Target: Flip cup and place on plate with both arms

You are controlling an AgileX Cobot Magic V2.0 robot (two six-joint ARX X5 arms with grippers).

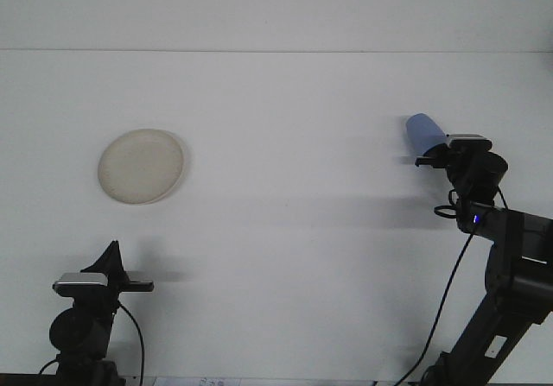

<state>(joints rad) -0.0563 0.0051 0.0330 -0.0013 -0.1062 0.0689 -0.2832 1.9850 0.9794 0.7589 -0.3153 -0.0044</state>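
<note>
Cup, blue, sits at the right of the table, tipped over so its closed end points up and to the left while its lower end meets the right gripper. That gripper is clamped on the cup at its lower end, dark fingers closed against the blue wall. The cup lies on the white surface, with a faint shadow just beside it on the left. Behind the gripper the right arm runs down and to the right toward the lower corner, a small blue light showing on its body and a black cable looping beneath it. Well apart from the cup, across the table on the left, lies the plate, pale, round and shallow, flat on the surface with nothing on it. Below the plate, near the bottom edge, stands the left gripper, dark and pointing upward, away from both plate and cup; whether its fingers are parted or together cannot be told from this view.
</note>
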